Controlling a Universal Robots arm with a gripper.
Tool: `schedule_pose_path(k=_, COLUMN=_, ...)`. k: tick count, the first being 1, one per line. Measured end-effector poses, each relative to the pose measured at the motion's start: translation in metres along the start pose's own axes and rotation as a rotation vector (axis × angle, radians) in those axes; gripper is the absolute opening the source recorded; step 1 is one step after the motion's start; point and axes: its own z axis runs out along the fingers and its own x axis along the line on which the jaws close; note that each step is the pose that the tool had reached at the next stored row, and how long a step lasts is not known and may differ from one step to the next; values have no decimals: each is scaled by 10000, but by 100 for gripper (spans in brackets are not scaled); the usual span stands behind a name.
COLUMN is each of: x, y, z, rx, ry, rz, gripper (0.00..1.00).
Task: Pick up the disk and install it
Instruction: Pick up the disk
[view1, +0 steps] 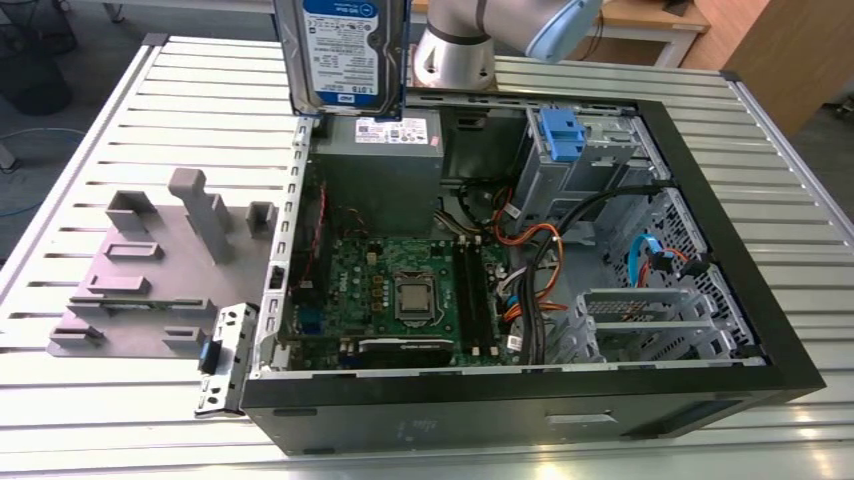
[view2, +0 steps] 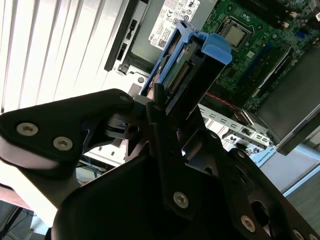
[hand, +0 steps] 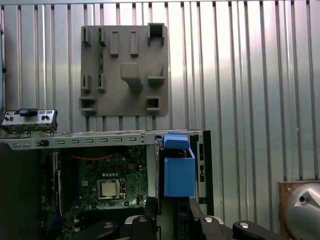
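The gripper (view2: 172, 107) is clamped on the disk (view1: 342, 55), which hangs upright above the open computer case (view1: 747, 300), over the corner by the grey power supply (view1: 378, 175), so a tilted or slipping hold could jam it against the case wall or snag the cables (view1: 534, 250)

The computer case (view1: 534, 415) lies open on the slatted table (view1: 120, 440), with the fixture plate (view1: 147, 270) on the exterior view's left of it (a small bracket (view1: 224, 355) sits just beside that same wall). Inside the case the motherboard (view1: 400, 290) lies flat and the power supply box (view1: 380, 170) sits at the far end. The disk (view1: 340, 50) hangs above the case's far corner on that same side.
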Motion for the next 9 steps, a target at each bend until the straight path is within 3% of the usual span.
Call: schedule_pose_path(k=9, x=-1, y=-28, z=1, rx=0, ry=0, rz=-1, gripper=35)
